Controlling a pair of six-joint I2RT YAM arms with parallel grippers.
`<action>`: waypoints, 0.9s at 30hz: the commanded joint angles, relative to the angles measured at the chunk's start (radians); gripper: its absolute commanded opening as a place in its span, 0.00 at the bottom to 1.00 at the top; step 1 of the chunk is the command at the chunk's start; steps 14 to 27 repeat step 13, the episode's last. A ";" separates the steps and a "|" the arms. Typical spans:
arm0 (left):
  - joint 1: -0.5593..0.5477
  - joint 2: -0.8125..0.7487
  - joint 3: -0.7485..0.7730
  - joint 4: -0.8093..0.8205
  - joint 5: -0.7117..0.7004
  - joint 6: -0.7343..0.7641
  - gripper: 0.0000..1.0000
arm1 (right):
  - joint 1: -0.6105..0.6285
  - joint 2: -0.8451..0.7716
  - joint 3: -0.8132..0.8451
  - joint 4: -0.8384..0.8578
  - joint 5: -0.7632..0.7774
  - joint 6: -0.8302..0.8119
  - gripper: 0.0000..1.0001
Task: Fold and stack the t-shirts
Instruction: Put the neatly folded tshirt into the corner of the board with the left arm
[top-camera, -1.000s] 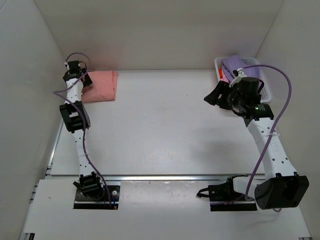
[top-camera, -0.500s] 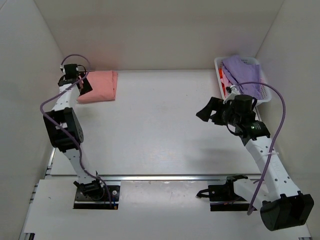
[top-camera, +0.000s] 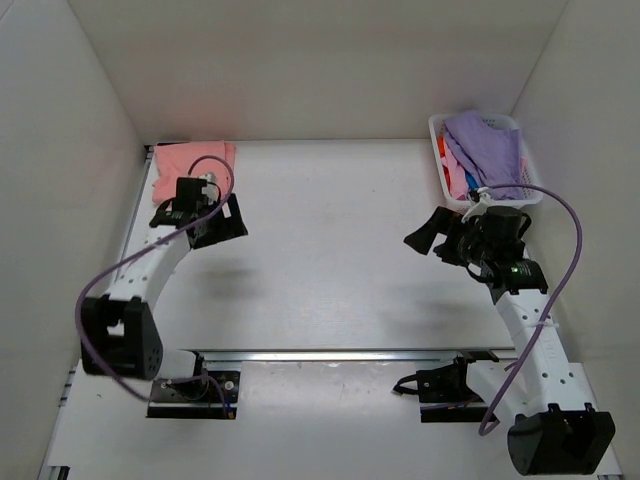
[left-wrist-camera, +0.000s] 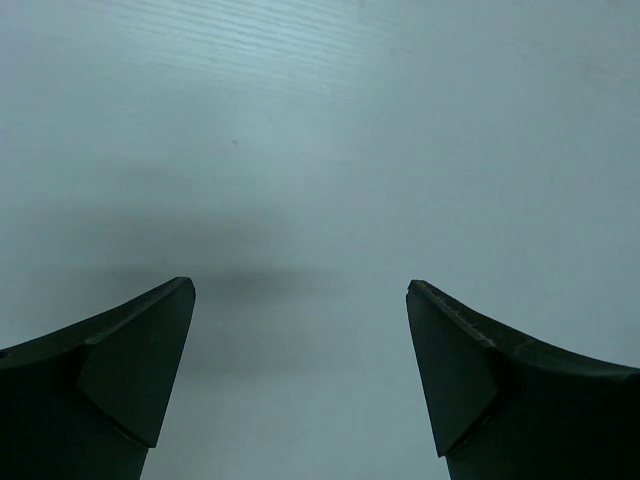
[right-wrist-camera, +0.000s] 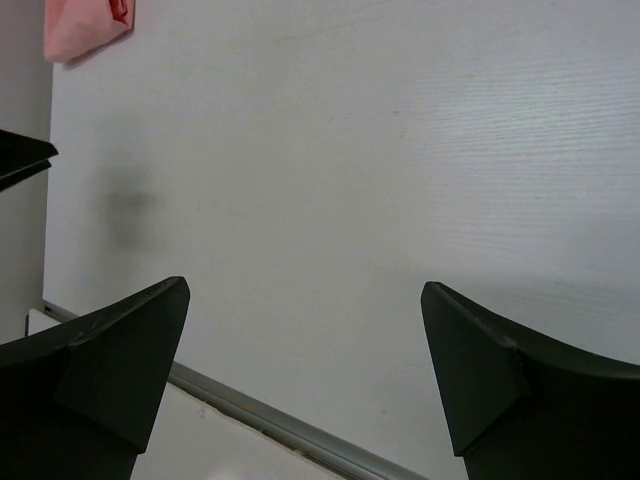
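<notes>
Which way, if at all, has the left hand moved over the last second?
Yes. The left hand pulled back from the salmon-pink t-shirt toward the near edge and centre of the table.

Top camera: high behind arm bases (top-camera: 190, 385), looking down on whole table (top-camera: 330, 250). Left wrist: close on table. Right wrist: looks leftward, shares salmon-pink t-shirt (right-wrist-camera: 85, 25) with top.

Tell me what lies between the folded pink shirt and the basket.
Nothing: in the top view only bare table runs between the shirt and the basket.
</notes>
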 joint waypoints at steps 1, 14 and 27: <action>-0.033 -0.223 -0.089 0.052 0.094 -0.054 0.99 | 0.011 -0.020 -0.003 0.012 -0.047 -0.045 1.00; -0.032 -0.512 -0.297 -0.007 0.051 -0.010 0.99 | 0.081 -0.079 -0.106 0.046 -0.011 -0.062 0.99; -0.032 -0.512 -0.297 -0.007 0.051 -0.010 0.99 | 0.081 -0.079 -0.106 0.046 -0.011 -0.062 0.99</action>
